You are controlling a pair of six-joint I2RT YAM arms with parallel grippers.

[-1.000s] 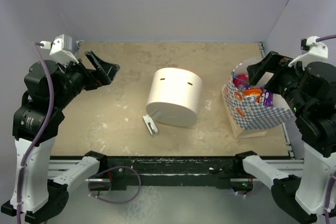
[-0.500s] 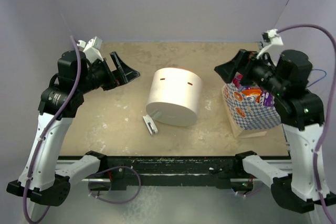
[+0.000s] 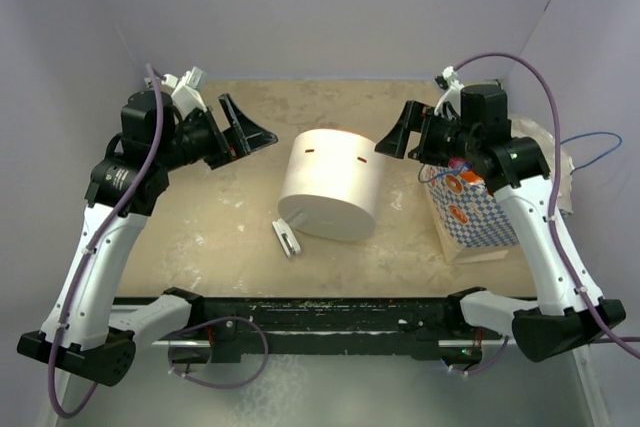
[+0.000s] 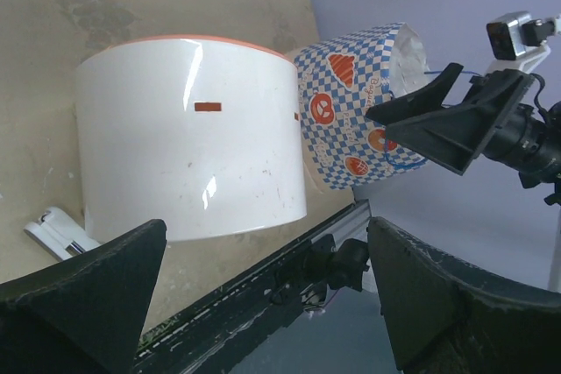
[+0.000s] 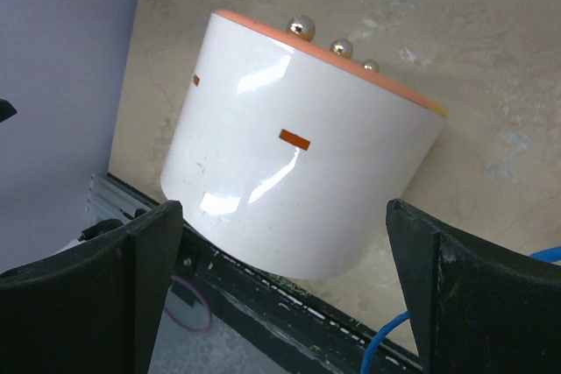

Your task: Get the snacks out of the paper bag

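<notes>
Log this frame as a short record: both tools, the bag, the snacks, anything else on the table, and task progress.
left tool: open, empty, raised left of the white cylinder
right tool: open, empty, raised between cylinder and paper bag
paper bag: upright, right side of the table
snacks: none lying on the table; bag contents partly visible
other: metal clip by the cylinder's near side
progress: no snack out yet
</notes>
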